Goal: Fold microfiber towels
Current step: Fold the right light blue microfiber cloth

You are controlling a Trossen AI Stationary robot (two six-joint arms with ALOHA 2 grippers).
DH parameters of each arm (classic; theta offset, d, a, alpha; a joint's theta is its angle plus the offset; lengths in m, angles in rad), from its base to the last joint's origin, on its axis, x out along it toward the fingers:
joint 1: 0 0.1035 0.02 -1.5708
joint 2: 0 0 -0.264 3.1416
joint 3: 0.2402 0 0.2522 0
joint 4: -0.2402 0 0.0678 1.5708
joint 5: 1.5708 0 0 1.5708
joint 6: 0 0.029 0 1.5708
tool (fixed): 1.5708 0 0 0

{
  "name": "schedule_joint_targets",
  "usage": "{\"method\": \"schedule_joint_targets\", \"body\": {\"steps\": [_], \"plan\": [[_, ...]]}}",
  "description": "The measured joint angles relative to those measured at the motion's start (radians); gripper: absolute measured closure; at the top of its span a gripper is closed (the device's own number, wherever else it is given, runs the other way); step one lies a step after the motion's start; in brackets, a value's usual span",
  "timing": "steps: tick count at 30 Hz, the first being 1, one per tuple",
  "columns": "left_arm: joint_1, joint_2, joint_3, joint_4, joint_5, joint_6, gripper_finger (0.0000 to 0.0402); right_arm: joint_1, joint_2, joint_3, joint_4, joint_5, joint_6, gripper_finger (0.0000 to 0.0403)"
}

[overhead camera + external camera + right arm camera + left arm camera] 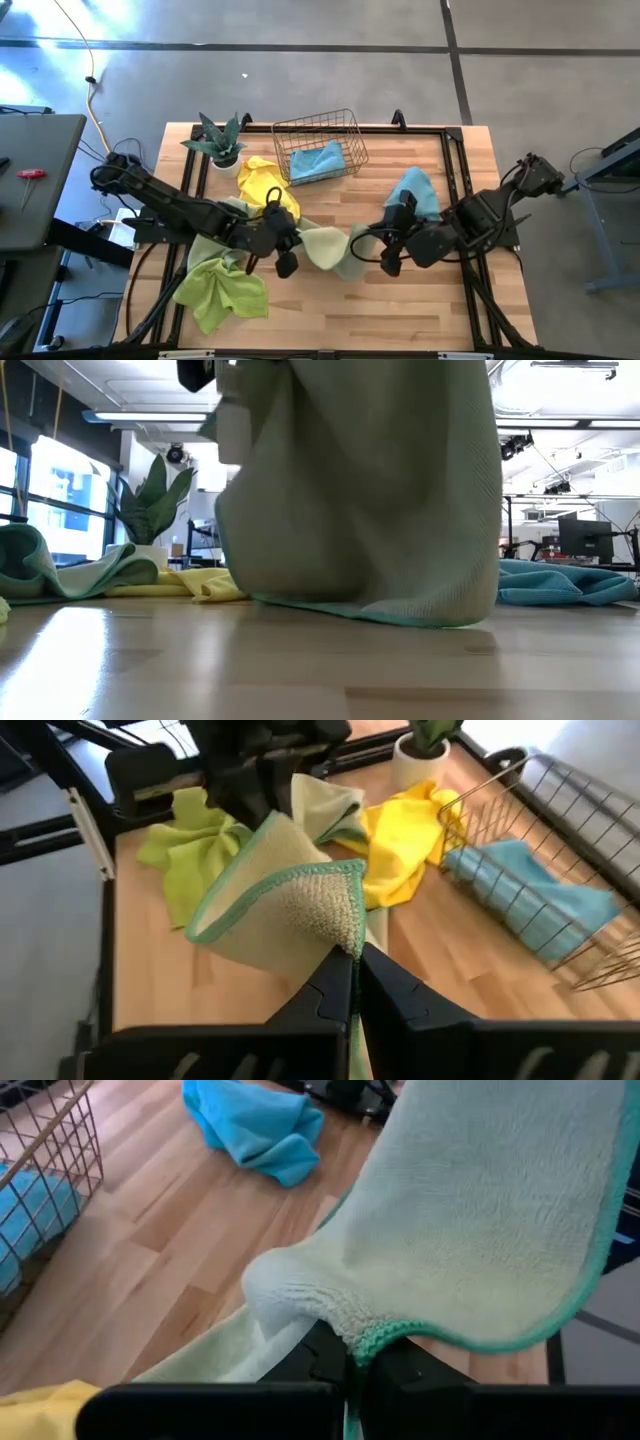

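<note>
You will find no legible text, label, brand, number or sign in any view: none can be read on the towels, the wire basket, the counter, the arms or the room behind.

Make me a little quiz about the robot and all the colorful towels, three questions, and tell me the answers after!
1. True or false: both grippers are pinching the same pale sage green towel.
2. What lies inside the wire basket? A) a yellow towel B) a light blue towel C) the potted plant
3. Fill in: the lime green towel lies on the table near the ___ arm.

Key:
1. True. The left gripper and the right gripper are each shut on an edge of it.
2. B, a light blue towel.
3. Left.
</note>
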Motion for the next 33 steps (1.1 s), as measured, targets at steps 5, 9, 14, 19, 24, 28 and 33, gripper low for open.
{"method": "schedule_joint_targets", "body": {"steps": [5, 9, 14, 19, 24, 28, 33], "plan": [[-0.002, -0.014, 0.000, -0.004, 0.023, -0.002, 0.0401, 0.018, 0.005, 0.000, -0.026, -0.026, 0.061, 0.0403], [-0.003, -0.013, 0.000, -0.005, 0.041, -0.036, 0.0401, 0.036, 0.005, 0.000, -0.042, -0.049, 0.121, 0.0403], [-0.003, -0.013, 0.000, -0.005, 0.066, -0.053, 0.0401, 0.067, 0.017, 0.000, -0.046, -0.056, 0.167, 0.0397], [-0.003, -0.013, 0.000, -0.005, 0.074, -0.053, 0.0401, 0.070, 0.036, 0.000, -0.069, -0.153, 0.232, 0.0342], [-0.003, -0.013, 0.000, -0.007, 0.118, -0.064, 0.0402, 0.069, 0.044, 0.000, -0.093, -0.330, 0.266, 0.0262], [0.009, -0.005, -0.001, -0.007, 0.142, -0.098, 0.0402, 0.069, 0.044, 0.000, -0.051, -0.354, 0.177, 0.0230], [0.057, -0.006, -0.001, 0.044, 0.117, -0.114, 0.0402, 0.028, 0.096, 0.000, 0.040, -0.179, 0.056, 0.0229]]}}
